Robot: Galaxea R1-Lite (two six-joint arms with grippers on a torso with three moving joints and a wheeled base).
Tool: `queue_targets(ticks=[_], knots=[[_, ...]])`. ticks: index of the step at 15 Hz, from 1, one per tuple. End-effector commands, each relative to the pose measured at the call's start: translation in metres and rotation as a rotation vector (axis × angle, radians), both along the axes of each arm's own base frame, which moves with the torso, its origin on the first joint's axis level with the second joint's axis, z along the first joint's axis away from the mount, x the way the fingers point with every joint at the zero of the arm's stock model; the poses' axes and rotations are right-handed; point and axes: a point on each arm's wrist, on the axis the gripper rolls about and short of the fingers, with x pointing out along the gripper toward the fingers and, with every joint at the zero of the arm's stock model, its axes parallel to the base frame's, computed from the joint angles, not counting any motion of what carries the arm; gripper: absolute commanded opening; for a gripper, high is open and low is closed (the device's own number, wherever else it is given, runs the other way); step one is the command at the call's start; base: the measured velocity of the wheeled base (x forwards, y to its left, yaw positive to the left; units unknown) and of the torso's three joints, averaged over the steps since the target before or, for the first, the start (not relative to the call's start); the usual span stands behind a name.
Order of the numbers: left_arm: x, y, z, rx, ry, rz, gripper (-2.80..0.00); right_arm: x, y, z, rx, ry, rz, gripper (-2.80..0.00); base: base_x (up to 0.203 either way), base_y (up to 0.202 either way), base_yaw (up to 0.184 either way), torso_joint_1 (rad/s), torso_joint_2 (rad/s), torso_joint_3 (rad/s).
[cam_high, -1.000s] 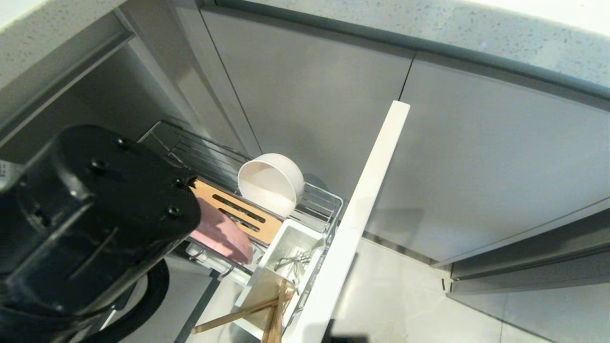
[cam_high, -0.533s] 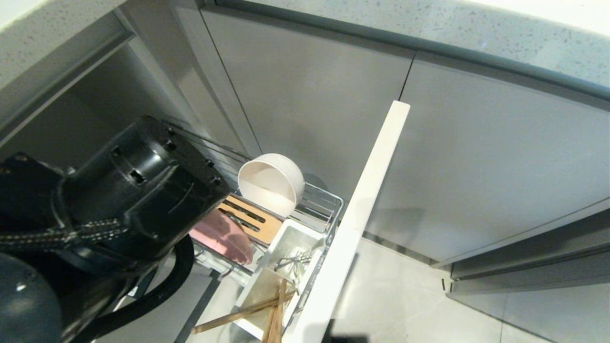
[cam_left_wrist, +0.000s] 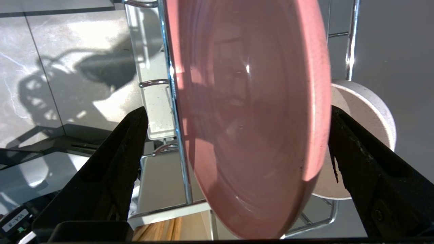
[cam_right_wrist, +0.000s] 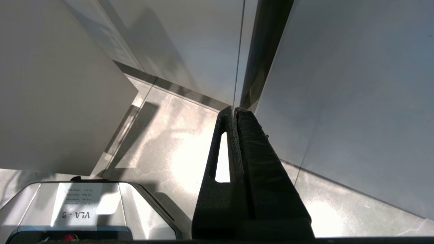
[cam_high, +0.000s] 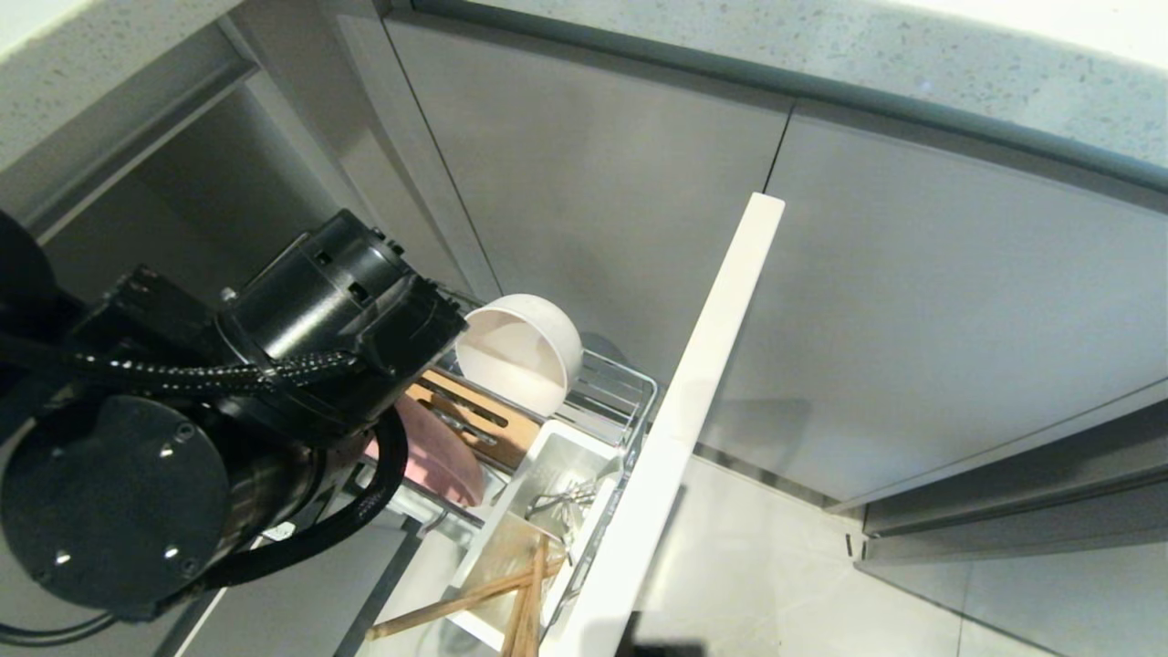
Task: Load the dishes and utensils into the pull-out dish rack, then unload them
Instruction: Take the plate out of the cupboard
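Observation:
The pull-out dish rack (cam_high: 613, 381) is drawn out of the cabinet. The pale-pink plate (cam_left_wrist: 251, 128) stands on edge in it, and its rim (cam_high: 443, 461) shows under my left arm (cam_high: 301, 356). My left gripper (cam_left_wrist: 238, 110) is open, one black finger (cam_left_wrist: 125, 156) on each side of the plate. The white bowl (cam_high: 522, 351) leans on its side just behind the plate, also seen as a white bowl (cam_left_wrist: 362, 112) past the right finger. Wooden chopsticks (cam_high: 511, 593) and a metal spoon (cam_high: 555, 500) sit in the white tub (cam_high: 584, 456). My right gripper (cam_right_wrist: 234, 110) is shut, parked above the floor.
The rack's pale front panel (cam_high: 698, 401) stands along its right side. An orange-brown slotted board (cam_high: 474, 422) lies under the dishes. Grey cabinet doors (cam_high: 912, 301) stand behind, with the countertop (cam_high: 821, 64) above. Light floor tiles (cam_high: 776, 566) lie to the right.
My left arm has swung down and toward the rack, its wrist turning, and now covers more of the plate. The gripper stays open. Plate, bowl and utensils have not moved.

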Motion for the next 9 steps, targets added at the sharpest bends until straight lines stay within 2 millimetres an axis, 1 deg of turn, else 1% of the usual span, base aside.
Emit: queue_targets(ticks=[1,4,9], knots=[[0.0006,0.0002,0.0007,-0.004,-0.006,0.01,0.0,0.0002,0.0,-0.0004,0.0,0.002,0.001,-2.8,0.0,0.0,0.0,0.0,0.0,0.0],[0.0006,0.0002,0.0006,0.003,-0.005,0.007,0.0,0.0002,0.0,-0.0004,0.0,0.002,0.001,-2.8,0.0,0.0,0.0,0.0,0.0,0.0],[0.0026,-0.0025,0.004,-0.04,-0.034,0.011,0.0,0.0002,0.0,-0.0004,0.0,0.002,0.0,-2.8,0.0,0.0,0.0,0.0,0.0,0.0]])
